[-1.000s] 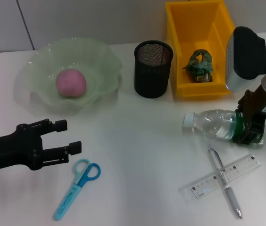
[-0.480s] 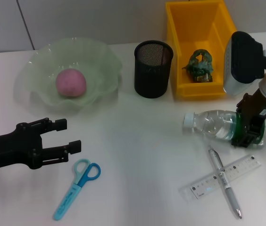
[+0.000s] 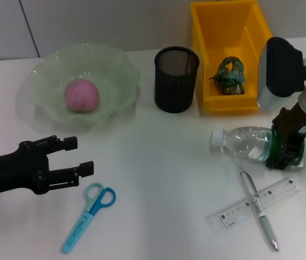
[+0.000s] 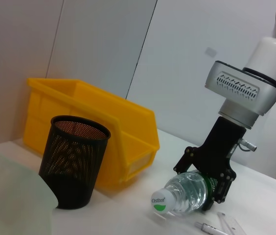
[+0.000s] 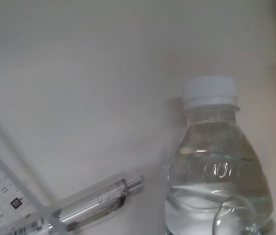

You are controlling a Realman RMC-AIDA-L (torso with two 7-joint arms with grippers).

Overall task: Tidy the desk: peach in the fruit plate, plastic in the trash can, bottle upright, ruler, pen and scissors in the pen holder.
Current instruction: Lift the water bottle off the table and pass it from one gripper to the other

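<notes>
The bottle [image 3: 242,143] lies on its side on the desk [image 3: 158,179], cap pointing left. My right gripper [image 3: 289,149] straddles its green label from above and is shut on it; the left wrist view shows this too [image 4: 207,183]. The pen [image 3: 259,211] lies crossed over the ruler [image 3: 234,214] just in front of the bottle. The scissors [image 3: 88,216] lie front left. My left gripper [image 3: 81,156] is open and empty just behind them. The peach [image 3: 81,95] sits in the fruit plate [image 3: 120,62]. Crumpled green plastic [image 3: 230,75] lies in the trash can [image 3: 207,103].
The pen holder [image 3: 176,81] stands upright between the fruit plate and the trash can, with nothing visible in it. The right wrist view shows the bottle's cap end [image 5: 216,176], the pen [image 5: 94,203] and the ruler's corner [image 5: 1,196] close together.
My right arm has come down slightly over the bottle and is still moving slowly. The left arm and the other things have not moved.
</notes>
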